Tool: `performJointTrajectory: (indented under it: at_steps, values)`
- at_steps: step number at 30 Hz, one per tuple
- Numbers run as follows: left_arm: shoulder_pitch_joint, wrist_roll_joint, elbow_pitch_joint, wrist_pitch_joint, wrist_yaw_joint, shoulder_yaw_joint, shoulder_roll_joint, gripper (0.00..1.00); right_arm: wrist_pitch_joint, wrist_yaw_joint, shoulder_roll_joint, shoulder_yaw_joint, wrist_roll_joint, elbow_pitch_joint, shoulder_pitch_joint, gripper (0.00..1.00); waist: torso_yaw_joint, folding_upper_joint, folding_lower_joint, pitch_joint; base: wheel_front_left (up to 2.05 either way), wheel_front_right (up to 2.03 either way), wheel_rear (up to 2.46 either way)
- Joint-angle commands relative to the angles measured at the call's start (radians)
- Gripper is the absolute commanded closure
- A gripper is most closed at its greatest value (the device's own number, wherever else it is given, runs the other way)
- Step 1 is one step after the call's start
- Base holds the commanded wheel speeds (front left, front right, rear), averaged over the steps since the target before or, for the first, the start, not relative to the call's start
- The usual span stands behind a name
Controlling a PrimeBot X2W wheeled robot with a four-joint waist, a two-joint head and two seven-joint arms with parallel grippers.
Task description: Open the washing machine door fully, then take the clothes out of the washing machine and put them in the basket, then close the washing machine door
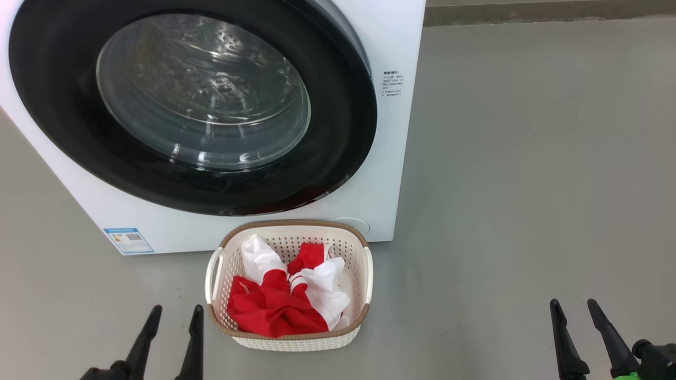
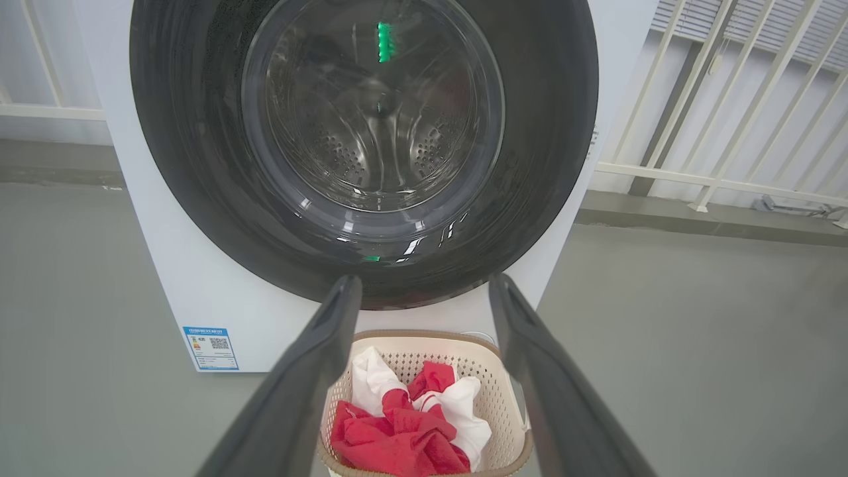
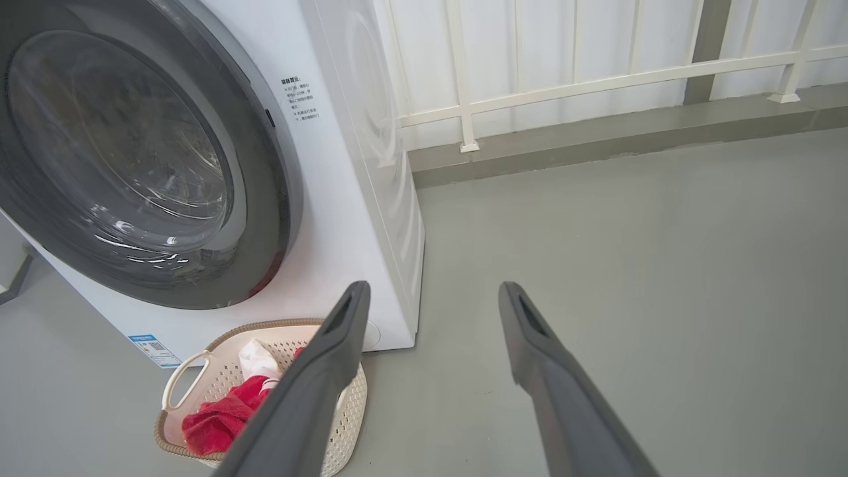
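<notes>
**Door ahead of the left fingers, clothes in the basket**

Both of my grippers are spread wide and hold nothing. In the head view, the left gripper (image 1: 177, 309) sits at the lower left and the right gripper (image 1: 572, 302) at the lower right.

The basket (image 1: 290, 224) stands on the floor against the foot of the washing machine (image 1: 391, 47), just right of my left fingers. The red and white clothes (image 1: 269, 309) are heaped inside it.

The door (image 1: 203, 89) fills the upper left and looks flush with the front. I cannot tell whether it is latched.

In the left wrist view the door sits straight ahead, above my fingertips. In the right wrist view it sits off to the upper left. I judge the left arm nearer if a last press on the rim is needed.
</notes>
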Motion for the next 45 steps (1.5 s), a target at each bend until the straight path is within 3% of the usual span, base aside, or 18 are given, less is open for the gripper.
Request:
performJointTrajectory:
  at_steps: [1,2,13,18,45]
  values:
    - [-0.007,-0.001,-0.027,-0.008,-0.006,0.031,0.019,0.00,-0.006,-0.001,-0.012,0.019,0.002,-0.020,-0.005,0.00,0.002,0.0000,0.0000,-0.002,0.00,0.00,0.00]
    - [0.000,0.000,0.001,0.000,0.000,0.000,0.001,1.00,0.000,0.000,0.003,0.000,0.000,0.001,0.001,1.00,0.001,0.0000,0.0000,-0.002,0.00,0.00,0.00]
    - [-0.005,-0.077,0.051,0.027,0.001,0.001,-0.016,1.00,0.022,0.000,0.023,0.009,0.070,0.049,-0.012,1.00,-0.003,0.0000,0.0023,-0.006,0.00,0.00,0.00]
    - [-0.012,-0.131,0.053,0.040,0.001,0.005,-0.016,1.00,0.036,0.000,0.023,0.008,0.119,0.050,-0.022,1.00,-0.005,0.0000,0.0001,-0.005,0.00,0.00,0.00]
    - [-0.044,-0.409,0.058,0.113,-0.001,0.027,-0.017,1.00,0.113,0.000,0.024,0.002,0.375,0.045,-0.076,1.00,-0.019,0.0000,0.0000,-0.009,0.00,0.00,0.00]
